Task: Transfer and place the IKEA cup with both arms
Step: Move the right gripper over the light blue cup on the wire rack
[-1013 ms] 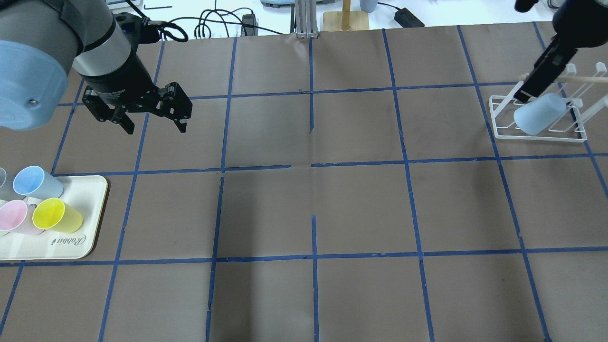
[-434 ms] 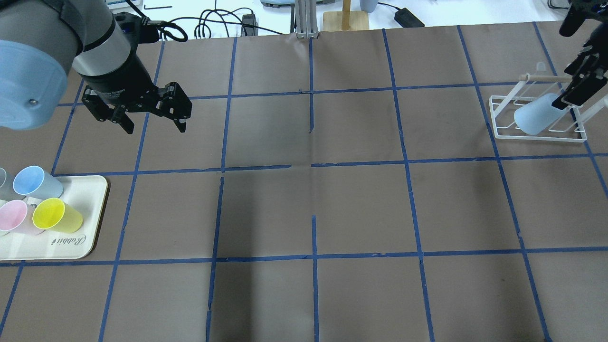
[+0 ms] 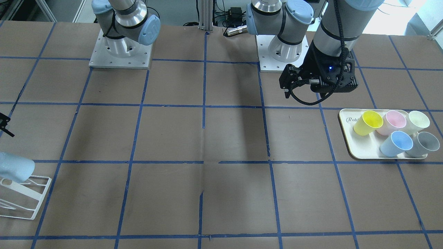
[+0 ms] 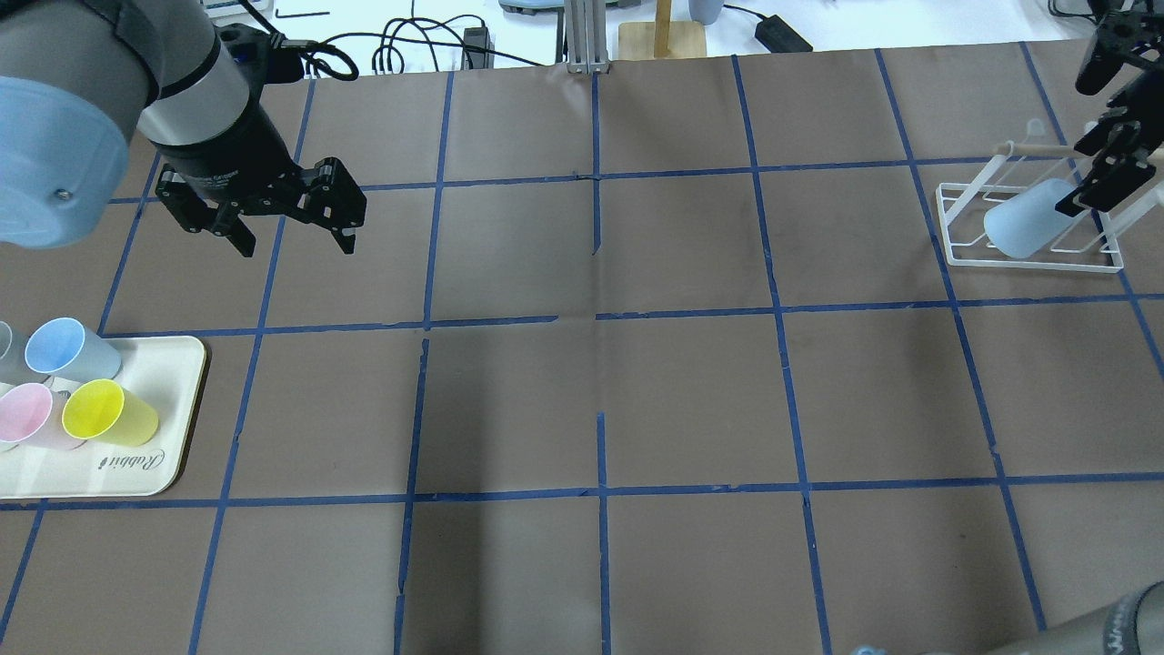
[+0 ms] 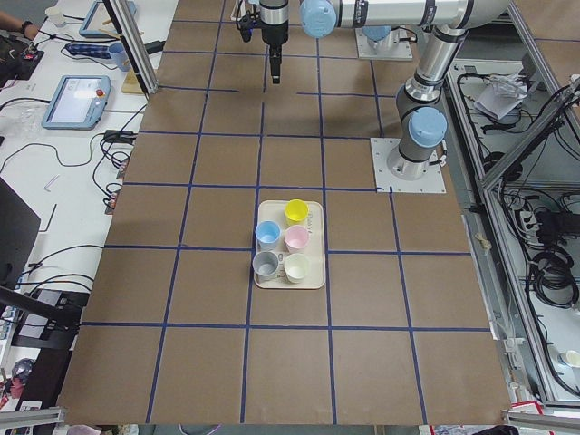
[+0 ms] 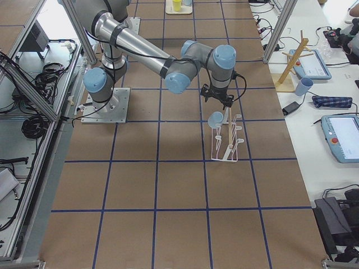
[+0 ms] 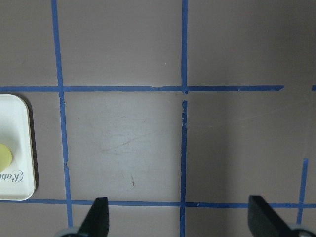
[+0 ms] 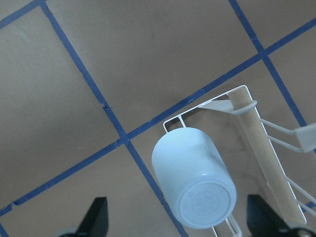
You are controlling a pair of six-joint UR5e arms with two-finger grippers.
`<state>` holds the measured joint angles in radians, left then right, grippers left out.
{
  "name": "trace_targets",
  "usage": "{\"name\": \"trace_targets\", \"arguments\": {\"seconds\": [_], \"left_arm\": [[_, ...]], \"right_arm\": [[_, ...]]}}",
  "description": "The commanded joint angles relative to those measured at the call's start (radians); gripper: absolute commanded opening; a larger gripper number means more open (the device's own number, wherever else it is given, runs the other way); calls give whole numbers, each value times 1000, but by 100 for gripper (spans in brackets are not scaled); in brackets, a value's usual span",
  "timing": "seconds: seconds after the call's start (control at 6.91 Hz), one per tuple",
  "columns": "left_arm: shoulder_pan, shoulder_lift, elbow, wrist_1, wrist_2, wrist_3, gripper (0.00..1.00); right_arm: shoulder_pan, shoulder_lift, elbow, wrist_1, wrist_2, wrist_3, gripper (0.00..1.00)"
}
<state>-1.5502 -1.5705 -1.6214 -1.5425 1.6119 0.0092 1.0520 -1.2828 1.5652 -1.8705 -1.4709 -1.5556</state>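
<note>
The pale sky-blue IKEA cup [image 4: 1028, 221] hangs upside down and tilted on a peg of the white wire rack [image 4: 1032, 264] at the table's far right. It also shows in the right wrist view [image 8: 195, 182] and in the front view [image 3: 14, 167]. My right gripper [image 4: 1105, 123] is open and empty, just above and beyond the cup, apart from it; its fingertips [image 8: 96, 217] stand wide on either side. My left gripper [image 4: 296, 238] is open and empty, hovering over bare table behind the tray, as the left wrist view [image 7: 180, 219] shows.
A cream tray [image 4: 136, 459] at the near left holds a blue twin cup [image 4: 68, 350], a yellow cup [image 4: 109, 411], a pink cup [image 4: 27, 414], and further cups seen from the front, one grey [image 3: 424, 143]. The rack has a wooden bar [image 8: 259, 143].
My right gripper has moved down and toward the table's right edge. The cup stays on the rack. The left arm has not moved.
</note>
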Motion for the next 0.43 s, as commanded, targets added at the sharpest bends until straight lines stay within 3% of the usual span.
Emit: {"name": "trace_targets", "arguments": {"seconds": [0.0, 0.29], "left_arm": [[-1, 0, 0, -1, -1, 0, 100], [-1, 1, 0, -1, -3, 0, 100]], "right_arm": [[-3, 22, 21, -42, 3, -9, 100], [-3, 48, 24, -55, 4, -9, 100]]}}
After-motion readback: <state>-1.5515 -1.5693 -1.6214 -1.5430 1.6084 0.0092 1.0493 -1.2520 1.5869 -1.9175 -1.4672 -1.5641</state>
